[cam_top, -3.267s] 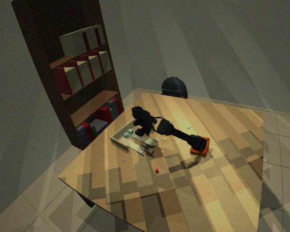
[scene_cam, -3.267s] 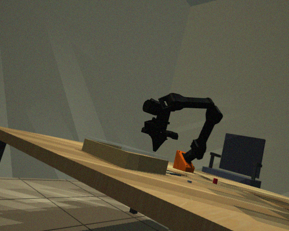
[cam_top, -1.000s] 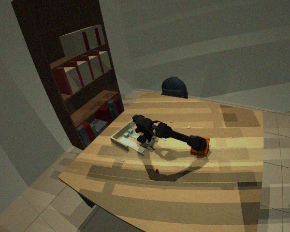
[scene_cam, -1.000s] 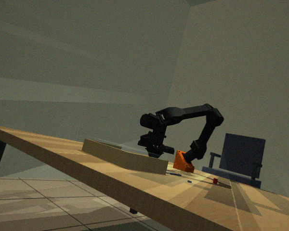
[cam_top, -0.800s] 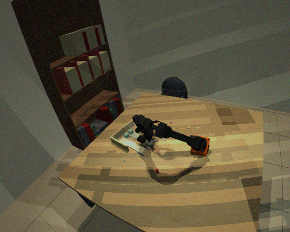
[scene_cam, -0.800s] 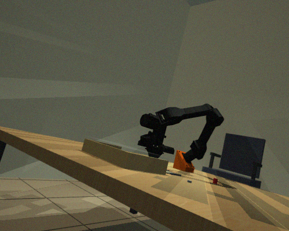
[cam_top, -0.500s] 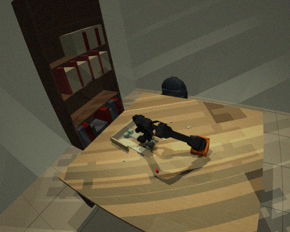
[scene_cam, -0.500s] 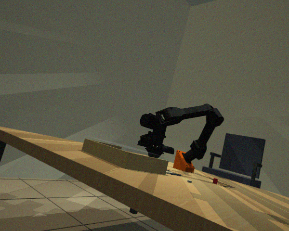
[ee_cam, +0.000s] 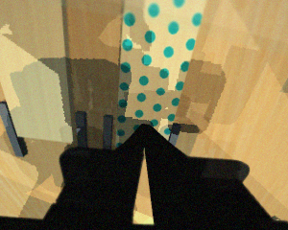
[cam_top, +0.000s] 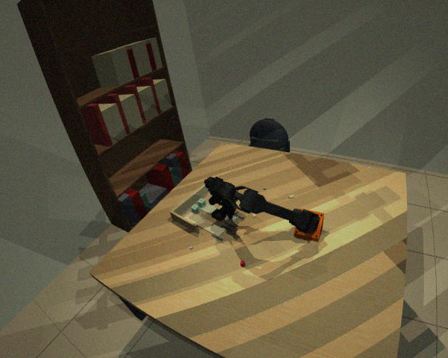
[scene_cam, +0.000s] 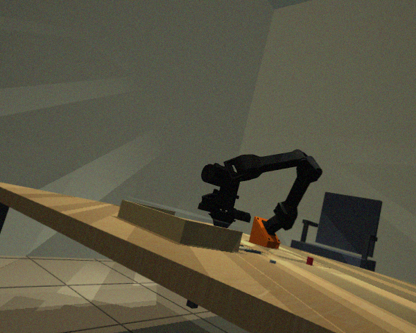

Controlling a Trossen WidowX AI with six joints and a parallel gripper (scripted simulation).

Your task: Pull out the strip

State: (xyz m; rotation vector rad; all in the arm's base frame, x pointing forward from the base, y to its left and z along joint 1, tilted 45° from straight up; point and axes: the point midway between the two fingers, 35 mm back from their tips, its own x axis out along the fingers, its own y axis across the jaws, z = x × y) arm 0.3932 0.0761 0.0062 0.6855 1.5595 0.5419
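Observation:
My gripper (cam_top: 230,221) (scene_cam: 220,225) (ee_cam: 144,127) is shut with nothing visible between its fingers. It points down, with its tips low over the near end of the teal-dotted strip (ee_cam: 146,59). A dark bar (ee_cam: 108,131) stands left of the tips and another dark bar (ee_cam: 175,132) stands right. A plain pale strip (ee_cam: 40,101) lies to the left in the wrist view. Two pale green cubes (cam_top: 194,208) (cam_top: 201,202) sit in the shallow tray (cam_top: 183,221) (scene_cam: 147,220). Their labels cannot be read, and the arm hides part of the strips.
A thin translucent sheet shows along the tray's top in the exterior view. A small red piece (cam_top: 242,263) (scene_cam: 309,261), a small bluish piece (cam_top: 190,247) (scene_cam: 272,261) and a whitish piece (cam_top: 291,196) lie on the table. The orange arm base (cam_top: 319,230) (scene_cam: 260,234) stands beyond.

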